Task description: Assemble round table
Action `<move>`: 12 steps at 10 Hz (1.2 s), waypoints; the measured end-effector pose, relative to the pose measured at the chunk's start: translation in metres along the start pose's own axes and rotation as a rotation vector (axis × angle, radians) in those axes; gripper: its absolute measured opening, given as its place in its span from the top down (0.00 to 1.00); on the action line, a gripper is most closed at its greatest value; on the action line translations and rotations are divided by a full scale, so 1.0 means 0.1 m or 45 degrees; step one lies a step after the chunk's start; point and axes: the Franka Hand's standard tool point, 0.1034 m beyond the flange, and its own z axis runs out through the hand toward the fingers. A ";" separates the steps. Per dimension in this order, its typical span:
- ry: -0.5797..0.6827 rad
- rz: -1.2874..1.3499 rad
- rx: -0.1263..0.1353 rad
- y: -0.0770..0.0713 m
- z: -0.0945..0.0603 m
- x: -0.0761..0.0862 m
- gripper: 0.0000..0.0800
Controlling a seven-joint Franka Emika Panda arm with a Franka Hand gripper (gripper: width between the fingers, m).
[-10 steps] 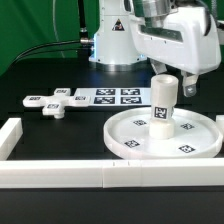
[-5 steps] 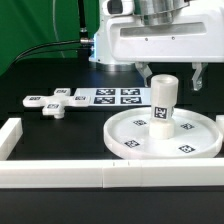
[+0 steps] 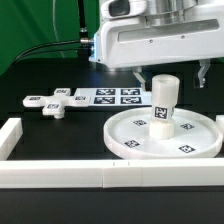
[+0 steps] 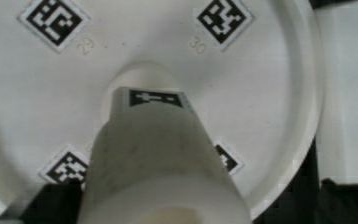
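round table parts at one moment of assembly. in the exterior view the large rimmed disc (image 3: pixel 163 154) lies flat on the black table (image 3: pixel 60 135), towards the exterior view's right, just behind the long front wall bar (image 3: pixel 110 176). the thick short cylinder (image 3: pixel 163 105) stands upright on the centre of the disc, a square tag on its side facing the camera; whether it is fastened to the hub cannot be told. the gripper (image 3: pixel 172 76) hangs directly over the cylinder with its jaws spread wide and nothing held: one dark finger (image 3: pixel 203 72) shows clear of the cylinder on the exterior view's right, the other side is less distinct, and neither touches the part. the flat cross-shaped piece (image 3: pixel 55 103) lies on the table well apart from the disc, towards the exterior view's left, at the end of the marker board (image 3: pixel 115 97). a short wall bar (image 3: pixel 10 137) closes the near corner on the exterior view's left. the wrist view looks steeply down along the cylinder (image 4: pixel 155 165), with one tag on its side, onto the disc (image 4: pixel 149 40), whose face carries four tags around the centre; both dark fingertips are seen at the bottom corners of this view.
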 end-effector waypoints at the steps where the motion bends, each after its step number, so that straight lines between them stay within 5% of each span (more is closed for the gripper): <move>1: 0.000 -0.187 -0.014 -0.01 -0.01 0.03 0.19; 12: -0.032 -1.107 -0.045 0.01 -0.01 0.03 0.19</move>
